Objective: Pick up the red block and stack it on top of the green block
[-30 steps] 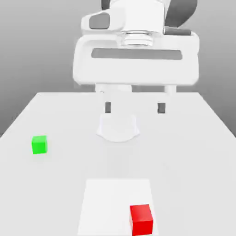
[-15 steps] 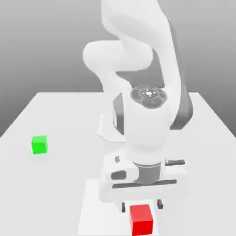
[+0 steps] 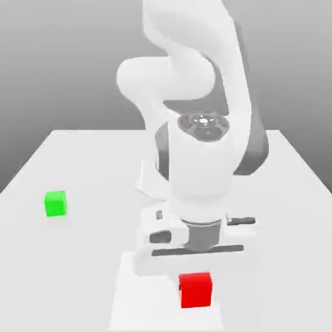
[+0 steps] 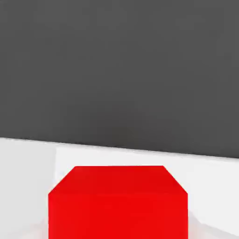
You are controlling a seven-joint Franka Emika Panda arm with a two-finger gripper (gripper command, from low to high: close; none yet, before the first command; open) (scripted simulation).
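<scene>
Red block, solid cube-like shape [image 3: 195, 292]: saturated red over every face I can see, with flat sides and straight, crisp edges. In the exterior view its front face looks nearly square, under a thin strip of top face; a small dark patch shows at its edge on the exterior view's left. In the hand view the block looms large, one sloping face slightly different in shade from the broad face beside it.

State of my gripper, white-bodied, two-fingered [image 3: 195, 286]: clamped on the red block, which sits directly beneath my white hand housing. Position: over a flat white square patch [image 3: 146, 292] as the exterior view sees it, towards the exterior view's right side of that patch. Whether the underside touches the patch, I cannot tell.

Green block, small and cube-like [image 3: 56, 203]: bright, even green, upright on the pale grey tabletop [image 3: 71, 272], at the exterior view's left, well apart from the red block and my gripper.
</scene>
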